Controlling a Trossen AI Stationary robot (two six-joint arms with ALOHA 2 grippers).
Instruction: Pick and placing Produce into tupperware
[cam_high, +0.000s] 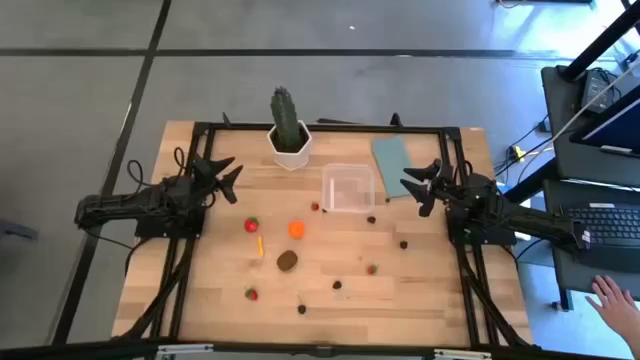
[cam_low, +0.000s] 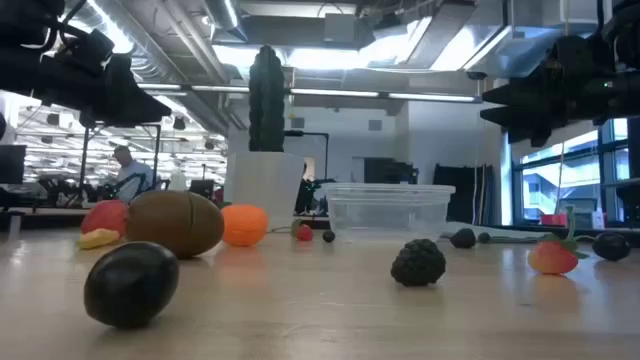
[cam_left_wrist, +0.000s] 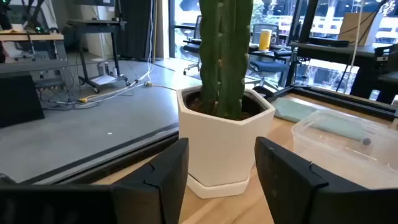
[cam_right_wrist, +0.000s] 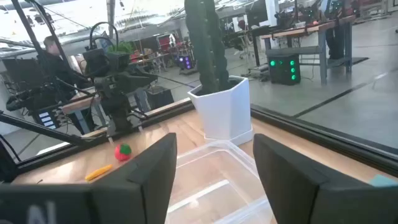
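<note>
The clear square tupperware (cam_high: 348, 188) stands on the table's far middle, with nothing showing inside it. The produce lies loose on the wood nearer the front: a strawberry (cam_high: 251, 225), an orange ball (cam_high: 296, 229), a yellow stick (cam_high: 259, 245), a brown oval (cam_high: 287, 260), two more strawberries (cam_high: 252, 294) (cam_high: 372, 268) and several dark berries (cam_high: 337, 284). My left gripper (cam_high: 226, 178) hovers open at the left, pointing at the cactus pot (cam_left_wrist: 224, 134). My right gripper (cam_high: 420, 186) hovers open just right of the tupperware (cam_right_wrist: 211, 180).
A tall green cactus (cam_high: 286, 115) in a white hexagonal pot stands at the far edge, left of the tupperware. A flat blue-grey cloth (cam_high: 392, 160) lies at its far right. A person's hand (cam_high: 618, 300) rests beyond the table's right side.
</note>
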